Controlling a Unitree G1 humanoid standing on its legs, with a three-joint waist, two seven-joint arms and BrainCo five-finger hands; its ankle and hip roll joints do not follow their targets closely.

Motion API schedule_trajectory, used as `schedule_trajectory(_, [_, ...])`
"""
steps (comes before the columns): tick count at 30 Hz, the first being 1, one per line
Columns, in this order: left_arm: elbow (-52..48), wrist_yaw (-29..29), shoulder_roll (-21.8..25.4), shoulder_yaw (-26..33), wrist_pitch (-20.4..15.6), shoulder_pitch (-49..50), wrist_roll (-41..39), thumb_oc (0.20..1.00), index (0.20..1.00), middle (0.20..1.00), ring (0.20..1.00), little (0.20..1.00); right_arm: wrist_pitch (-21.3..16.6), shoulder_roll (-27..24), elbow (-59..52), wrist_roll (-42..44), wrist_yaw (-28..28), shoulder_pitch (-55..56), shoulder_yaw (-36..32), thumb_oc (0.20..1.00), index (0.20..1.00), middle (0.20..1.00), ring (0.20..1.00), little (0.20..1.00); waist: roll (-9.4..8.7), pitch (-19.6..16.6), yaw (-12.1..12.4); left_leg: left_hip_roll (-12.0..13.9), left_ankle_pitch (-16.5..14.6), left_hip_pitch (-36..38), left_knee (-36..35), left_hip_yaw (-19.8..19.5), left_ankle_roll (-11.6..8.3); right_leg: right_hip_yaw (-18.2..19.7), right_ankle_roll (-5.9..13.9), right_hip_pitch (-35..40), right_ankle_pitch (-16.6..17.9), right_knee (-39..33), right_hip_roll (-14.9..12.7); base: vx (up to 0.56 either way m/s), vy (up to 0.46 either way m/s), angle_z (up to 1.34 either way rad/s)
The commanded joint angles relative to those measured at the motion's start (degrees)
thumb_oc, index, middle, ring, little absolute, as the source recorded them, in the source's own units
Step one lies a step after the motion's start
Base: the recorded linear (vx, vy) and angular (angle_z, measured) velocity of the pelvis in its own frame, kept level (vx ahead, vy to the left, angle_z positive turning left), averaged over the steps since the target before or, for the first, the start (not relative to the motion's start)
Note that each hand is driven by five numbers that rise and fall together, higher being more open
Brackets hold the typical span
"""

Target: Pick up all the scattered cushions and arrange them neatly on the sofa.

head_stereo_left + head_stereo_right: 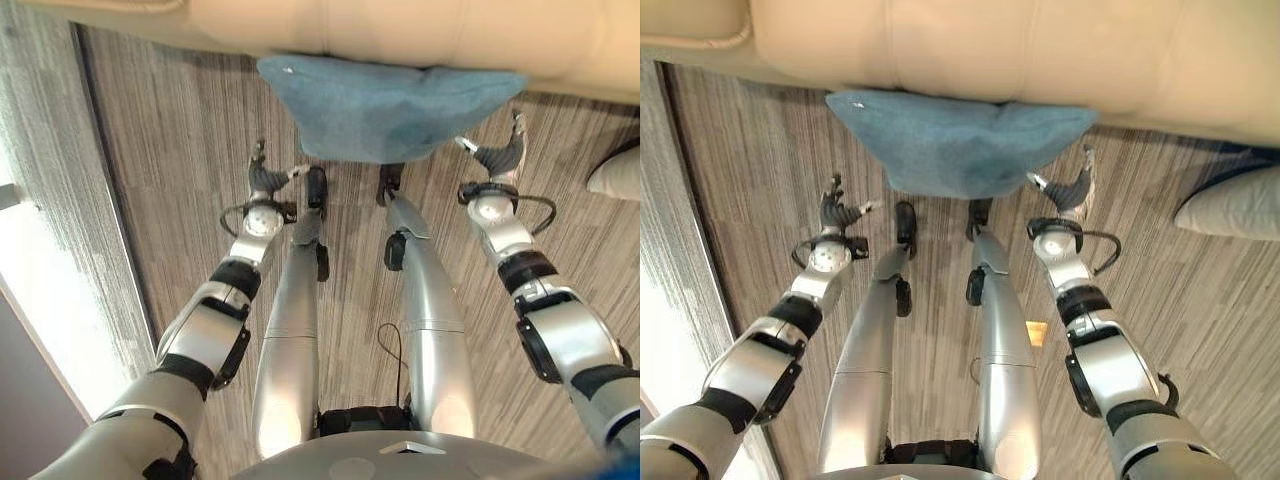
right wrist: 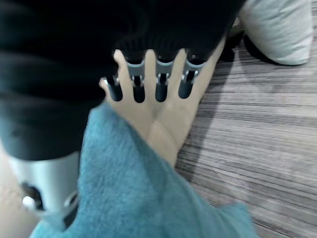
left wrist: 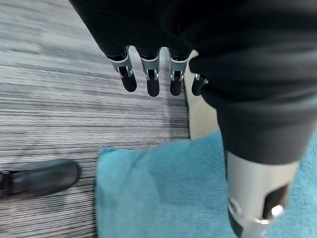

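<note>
A blue cushion point(image 1: 385, 105) lies on the striped floor, its far edge against the front of the cream sofa point(image 1: 420, 30). My left hand point(image 1: 265, 180) hovers open over the floor just off the cushion's left corner, clear of it. My right hand point(image 1: 505, 155) is open beside the cushion's right corner. In the right wrist view the blue cushion point(image 2: 133, 188) lies close against that hand's thumb side, with straight fingers point(image 2: 161, 91) pointing at the sofa base. The left wrist view has straight fingers point(image 3: 151, 82) above the blue cushion point(image 3: 163, 193).
A pale grey cushion point(image 1: 1235, 205) lies on the floor at the far right, also by the sofa front. A lighter floor strip point(image 1: 45, 150) runs down the left side. Open floor lies on both sides of the blue cushion.
</note>
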Motion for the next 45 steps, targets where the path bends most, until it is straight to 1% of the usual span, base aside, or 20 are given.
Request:
schedule_trajectory(1, [-2.57,2.95,-0.14,1.55,-2.14,7.46,-1.85,1.0,1.0,1.0,1.0,1.0,-1.21,-1.04,-1.54,-1.21,-4.19,7.28,1.32,1.0,1.0,1.0,1.0,1.0,2.15,-10.31,-0.38,1.38,-0.94,-4.99,-2.16,-2.84,-1.94,2.25,3.61,-1.49,-9.75,4.92,-1.05,0.0,0.0,0.0])
schedule_trajectory(7, [-3.71,2.74,0.05,0.22,-1.68,4.16,-2.97,1.0,1.0,1.0,1.0,1.0,-1.22,-0.9,-0.81,1.29,-4.15,5.05,1.07,1.0,1.0,1.0,1.0,1.0,2.48,-10.98,-0.96,1.59,-0.97,-11.63,-0.69,-3.18,-1.74,2.73,3.87,-8.38,-9.93,7.46,-1.15,0.01,-0.004,0.0])
schedule_trajectory(12, [-4.43,2.26,0.99,-0.79,-1.28,0.68,-3.59,1.0,1.0,1.0,1.0,1.0,-2.82,-1.28,-0.37,5.2,-1.48,2.41,2.14,1.0,1.0,1.0,1.0,1.0,2.51,-11.22,-1.21,1.69,-1.36,-16.29,1.16,-2.97,-1.53,3.05,4.07,-13.38,-10.33,10.03,-1.29,0.04,-0.023,0.01])
schedule_trajectory(14, [-5.06,1.78,1.5,-1.53,-1.11,-1.72,-3.92,1.0,1.0,1.0,1.0,1.0,-3.61,-1.84,0.28,8.21,1.55,0.01,3.65,1.0,1.0,1.0,1.0,1.0,2.45,-10.94,-1.09,1.68,-1.38,-18.14,1.99,-3.01,-1.44,3.14,4.23,-15.26,-10.43,11.22,-1.26,0.03,-0.014,-0.01])
schedule_trajectory(15, [-5.01,1.76,1.51,-1.5,-1.11,-1.84,-3.94,1.0,1.0,1.0,1.0,1.0,-3.69,-1.89,0.45,8.31,1.65,-0.18,3.68,1.0,1.0,1.0,1.0,1.0,2.46,-10.93,-1.1,1.68,-1.4,-18.27,2.07,-3.0,-1.44,3.16,4.23,-15.39,-10.45,11.3,-1.26,0.05,-0.025,0.01])
schedule_trajectory(16, [-5.84,0.82,2.07,-3.02,-0.95,-4.24,-3.64,1.0,1.0,1.0,1.0,1.0,-4.21,-2.47,2.08,10.53,5.29,-3.37,6.48,1.0,1.0,1.0,1.0,1.0,2.57,-10.92,-0.8,1.5,-1.61,-20.35,3.32,-2.93,-1.2,2.94,4.43,-17.42,-10.38,12.73,-1.29,0.06,-0.03,0.02])
schedule_trajectory(19, [-5.56,-0.19,2.16,-4.59,-0.87,-7.3,-4.03,1.0,1.0,1.0,1.0,1.0,-4.59,-2.39,4.25,13.21,8.39,-7.71,9.32,1.0,1.0,1.0,1.0,1.0,2.93,-10.92,-0.28,1.43,-1.74,-21.99,4.54,-2.84,-1.0,2.98,4.7,-19.18,-10.36,13.86,-1.29,0.05,-0.018,0.0])
schedule_trajectory(20, [-5.37,-0.78,1.9,-5.29,-0.84,-8.72,-4.51,1.0,1.0,1.0,1.0,1.0,-5.0,-1.93,4.62,15.23,10.39,-10.05,10.89,1.0,1.0,1.0,1.0,1.0,3.15,-10.91,0.04,1.49,-1.7,-22.55,4.87,-2.72,-0.97,2.88,4.73,-19.79,-10.33,14.18,-1.38,0.03,0.002,0.01])
schedule_trajectory(21, [-5.31,-0.81,1.91,-5.25,-0.86,-8.82,-4.53,1.0,1.0,1.0,1.0,1.0,-5.05,-1.96,4.75,15.31,10.46,-10.21,10.94,1.0,1.0,1.0,1.0,1.0,3.18,-10.88,0.01,1.49,-1.71,-22.64,4.93,-2.73,-0.97,2.87,4.73,-19.87,-10.35,14.23,-1.39,0.04,-0.003,0.02])
schedule_trajectory(22, [-5.47,-1.46,1.59,-5.99,-1.05,-10.5,-5.35,1.0,1.0,1.0,1.0,1.0,-5.36,-1.62,4.04,17.07,12.68,-12.43,12.93,1.0,1.0,1.0,1.0,1.0,3.25,-11.1,0.35,1.63,-1.71,-23.05,5.1,-2.67,-0.94,2.65,4.84,-20.38,-10.31,14.63,-1.42,0.0,0.0,0.0])
schedule_trajectory(25, [-6.8,-2.39,0.96,-6.73,-1.72,-11.83,-7.0,1.0,1.0,1.0,1.0,1.0,-6.02,-0.97,2.26,18.02,15.07,-14.57,15.78,1.0,1.0,1.0,1.0,1.0,3.24,-11.51,0.78,1.52,-1.73,-23.29,5.69,-2.67,-0.88,2.25,4.95,-20.73,-10.35,15.54,-1.12,0.02,-0.019,0.0])
schedule_trajectory(26, [-8.6,-2.8,-0.22,-6.65,-2.75,-12.82,-9.33,0.492,0.492,0.492,0.492,0.492,-7.25,-0.03,0.06,18.76,16.11,-16.16,16.82,0.2,0.2,0.2,0.2,0.2,3.14,-12.3,0.84,1.53,-1.78,-23.37,6.02,-2.8,-1.0,1.79,4.92,-20.54,-10.4,15.62,-0.94,0.02,-0.038,0.02])
schedule_trajectory(27, [-9.23,-3.0,-0.8,-6.58,-3.18,-12.92,-10.42,0.2,0.2,0.2,0.2,0.2,-7.52,0.24,-0.61,18.96,16.46,-16.35,16.93,0.2,0.2,0.2,0.2,0.2,3.11,-12.63,0.8,1.46,-1.75,-23.23,6.04,-2.89,-1.08,1.62,4.83,-20.32,-10.44,15.48,-0.9,0.02,-0.046,0.02])
schedule_trajectory(32, [-12.44,-4.35,-2.08,-5.84,-4.38,-11.32,-11.92,0.2,0.2,0.2,0.2,0.2,-9.05,0.9,-3.93,17.99,16.55,-14.73,15.76,0.2,0.2,0.2,0.2,0.2,3.12,-14.86,0.71,1.31,-1.32,-21.13,4.57,-3.42,-1.61,0.66,4.68,-18.13,-10.63,14.59,-0.53,0.0,-0.011,0.04])
schedule_trajectory(37, [-15.92,-4.88,-2.48,-3.92,-5.2,-5.96,-11.59,0.2,0.2,0.2,0.2,0.2,-9.61,0.95,-8.45,15.11,15.46,-8.68,12.24,0.2,0.2,0.2,0.2,0.2,2.85,-16.88,0.61,1.54,-0.82,-14.7,0.13,-4.04,-2.17,-0.11,4.74,-12.38,-10.71,11.83,-0.27,-0.01,-0.006,0.05])
schedule_trajectory(39, [-18.68,-4.98,-3.15,-2.85,-5.66,-3.16,-12.07,0.2,0.2,0.2,0.2,0.2,-9.35,1.09,-11.43,12.37,14.29,-5.33,10.74,0.2,0.2,0.2,0.2,0.2,2.65,-17.02,0.58,1.62,-0.52,-10.78,-2.13,-4.43,-2.46,-0.34,4.79,-8.68,-10.63,10.14,-0.35,-0.02,-0.027,0.02])
schedule_trajectory(40, [-21.96,-5.43,-3.65,-2.23,-6.16,0.21,-11.77,0.2,0.2,0.2,0.2,0.2,-9.2,0.86,-14.71,9.69,13.43,-1.23,9.21,0.2,0.2,0.2,0.2,0.2,2.48,-16.99,0.65,1.31,-0.46,-6.11,-4.45,-4.9,-2.6,-0.57,4.79,-4.68,-10.68,8.4,-0.46,0.0,0.0,0.0])
schedule_trajectory(41, [-22.14,-5.38,-3.68,-2.3,-6.11,0.48,-11.71,0.2,0.2,0.2,0.2,0.2,-9.11,0.87,-14.95,9.58,13.37,-0.91,9.16,0.2,0.2,0.2,0.2,0.2,2.47,-16.78,0.68,1.32,-0.37,-5.54,-4.74,-4.92,-2.61,-0.61,4.79,-4.14,-10.63,8.18,-0.43,-0.03,-0.028,0.05])
schedule_trajectory(42, [-24.95,-5.63,-4.0,-2.21,-6.16,3.91,-10.21,0.2,0.2,0.2,0.2,0.2,-8.98,0.62,-17.69,7.1,12.75,2.65,7.29,0.2,0.2,0.2,0.2,0.2,2.33,-16.66,0.81,0.95,-0.33,-1.06,-6.78,-5.01,-2.78,-0.75,4.79,-0.12,-10.68,6.45,-0.73,-0.03,-0.023,0.07])
schedule_trajectory(45, [-29.49,-6.19,-3.88,-2.14,-6.41,8.63,-7.35,0.2,0.2,0.2,0.2,0.2,-9.38,0.17,-22.9,3.57,12.96,8.18,5.64,0.2,0.2,0.2,0.2,0.2,2.17,-16.81,1.07,0.67,-0.21,6.07,-9.93,-5.18,-3.12,-1.22,4.74,6.23,-10.7,3.26,-0.95,-0.01,-0.027,0.13])
